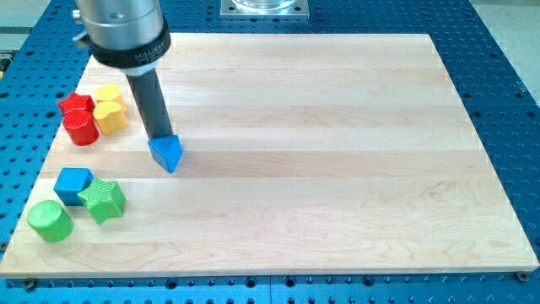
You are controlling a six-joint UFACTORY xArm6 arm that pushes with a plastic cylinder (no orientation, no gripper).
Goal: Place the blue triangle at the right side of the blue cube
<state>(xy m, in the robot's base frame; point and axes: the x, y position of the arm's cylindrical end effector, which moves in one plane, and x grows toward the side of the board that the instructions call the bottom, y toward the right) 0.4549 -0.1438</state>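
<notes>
My tip (163,138) touches the blue triangle (167,154) from the view's top; it is a plain rod, no fingers. The blue cube (72,183) sits on the wooden counter (337,169), toward the view's lower left. Collar lettering unreadable.

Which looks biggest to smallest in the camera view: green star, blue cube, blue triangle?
1. green star
2. blue cube, close to the star; it sits slightly farther back, so that gap is unsure
3. blue triangle, smallest-looking, but my tip overlaps its back edge
</notes>
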